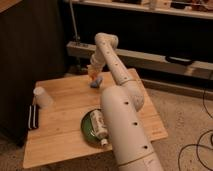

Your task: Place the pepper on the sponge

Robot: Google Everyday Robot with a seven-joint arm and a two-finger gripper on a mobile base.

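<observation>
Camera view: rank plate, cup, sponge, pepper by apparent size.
1. plate
2. cup
3. sponge
4. pepper
The pepper is only an orange bit at the gripper, right above the sponge. Both are partly hidden, so the order of 3 and 4 is unsure.

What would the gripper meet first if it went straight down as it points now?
Probably the sponge, lying just below the gripper near the far edge of the table. The orange pepper shows at the gripper's tip. Depth is unclear from this view.

White cup [43, 97], striped item [33, 117], bottle [98, 125] on green plate [84, 128]
</observation>
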